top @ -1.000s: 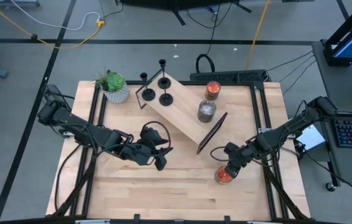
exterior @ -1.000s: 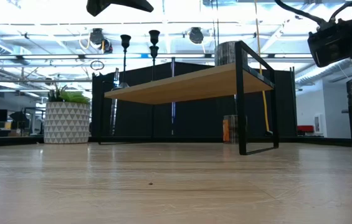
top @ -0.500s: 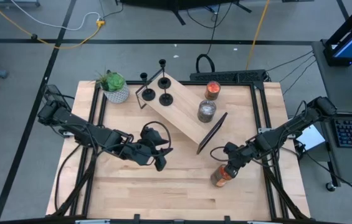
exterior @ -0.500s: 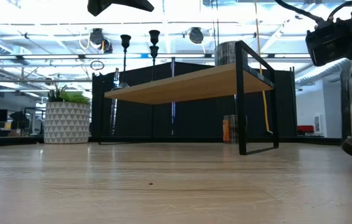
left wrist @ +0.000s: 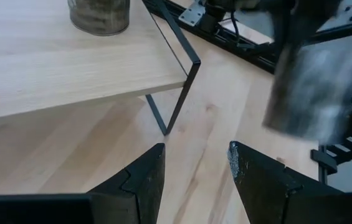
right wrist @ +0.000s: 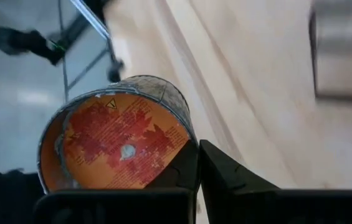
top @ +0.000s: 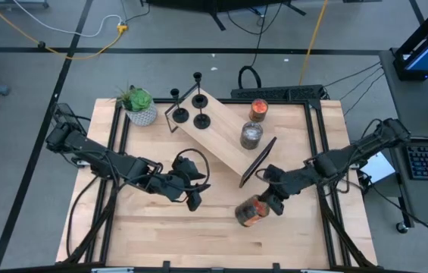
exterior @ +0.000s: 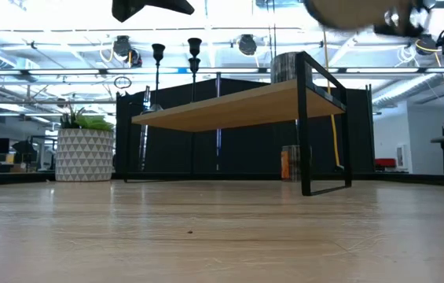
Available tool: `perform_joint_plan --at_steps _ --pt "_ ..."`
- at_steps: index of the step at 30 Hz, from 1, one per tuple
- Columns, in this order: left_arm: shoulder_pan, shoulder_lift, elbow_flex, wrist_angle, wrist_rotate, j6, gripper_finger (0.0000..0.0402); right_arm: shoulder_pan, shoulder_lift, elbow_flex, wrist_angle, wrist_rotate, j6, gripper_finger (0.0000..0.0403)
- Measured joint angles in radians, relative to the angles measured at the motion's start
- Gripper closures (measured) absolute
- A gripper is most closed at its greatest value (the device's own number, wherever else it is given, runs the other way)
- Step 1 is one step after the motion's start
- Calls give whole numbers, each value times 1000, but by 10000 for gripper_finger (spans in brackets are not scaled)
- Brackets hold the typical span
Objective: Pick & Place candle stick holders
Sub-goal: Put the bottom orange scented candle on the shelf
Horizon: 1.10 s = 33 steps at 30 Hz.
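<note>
Clearly nearer to the candle stick holders (top: 191, 102): the left gripper (top: 191, 191), over bare table (top: 198, 235) just in front of the low wooden shelf (top: 225, 140). Three holders, all upright at the far left end of that shelf, so lying away from the left gripper, beyond it and slightly toward the plant pot (top: 141, 108). Long axis of each: vertical, thin stem over round disc base, so probably best approached from the side or from above along the stem. In the low view, two stems (exterior: 194, 55) visible against the ceiling lights, standing well above the shelf board.

Left gripper fingers (left wrist: 141, 180) spread apart, nothing between them, pointed toward the black wire leg of the shelf and the grey jar candle (top: 251, 135) on top.

Right gripper (top: 268, 203) busy with another thing: clamped on an orange-red jar candle (top: 250, 214), tilted and lifted off the table, its printed red bottom label (right wrist: 116, 146) turned to the wrist camera. Well apart from the holders, in front of the opposite end of the shelf. A second orange-red jar (top: 258, 111) standing at the far edge of the shelf.

Materials: holders matte black, likely metal, slim and light, easy to tip. Shelf of pale smooth wood on a thin black frame, set diagonally. Pot white with triangle pattern. Table of light wood planks.
</note>
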Motion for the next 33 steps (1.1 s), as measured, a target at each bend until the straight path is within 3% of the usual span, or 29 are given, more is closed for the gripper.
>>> perform_joint_plan --at_steps 12,19,33 --pt "-9 0 0 -25 0 -6 218 -134 0 365 -262 221 -334 403" --pt "-10 0 0 -23 0 -26 218 -282 72 500 -374 223 -502 403" --pt "-10 0 0 -23 -29 -33 218 -449 402 813 -702 158 -654 403"
